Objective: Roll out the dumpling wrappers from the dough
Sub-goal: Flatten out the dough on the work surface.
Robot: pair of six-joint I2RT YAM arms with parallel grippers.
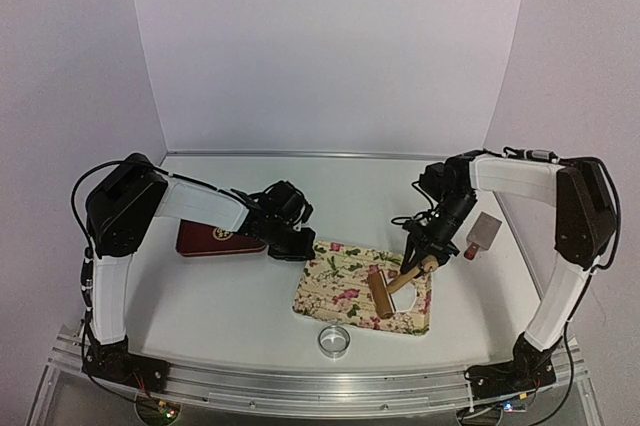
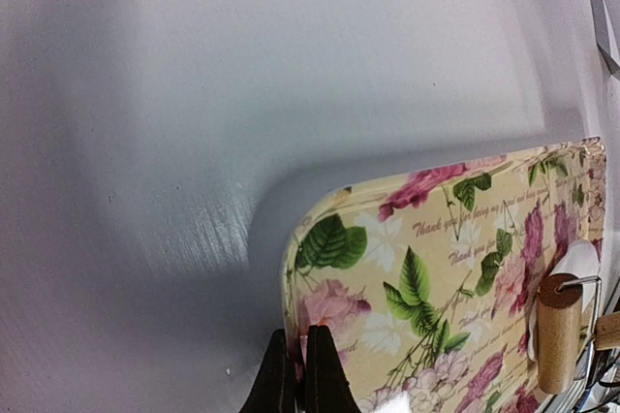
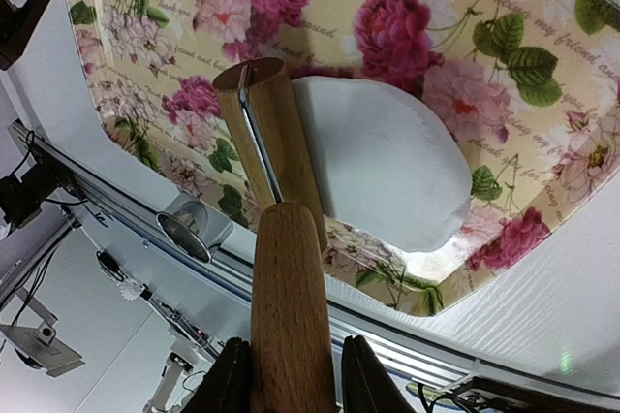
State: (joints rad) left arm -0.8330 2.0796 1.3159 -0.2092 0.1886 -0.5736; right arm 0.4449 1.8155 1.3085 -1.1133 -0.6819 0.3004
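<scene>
1. From above:
   - Floral tray (image 1: 335, 281) near the front of the table, with the flattened white dough (image 1: 407, 291) on its right part.
   - Left gripper (image 1: 292, 246) at the tray's far-left corner.
   - Right gripper (image 1: 419, 258) over the right side, carrying a wooden roller (image 1: 381, 296) by its handle, barrel at the dough's left edge.
   - Metal ring cutter (image 1: 334, 340) just in front of the tray, untouched.
   - No dumpling wrappers in sight, so probably mid-rolling with cutting yet to come.
2. From the left wrist:
   - Jaws pinched shut on the tray's rim, pinning it down.
   - Only a narrow bite on that rim. A hard push from the roller could likely slip the tray free and skid it toward the ring cutter.
3. From the right wrist:
   - Jaws clamped on the roller's handle, barrel lying across one edge of the dough.
   - Sheet smooth, uneven in outline, its far side close to the tray's raised rim.
   - Rolling further that way could ride the dough up the rim or thin it to tearing.
   - Soft dough could also stick to the barrel and lift with it.
</scene>
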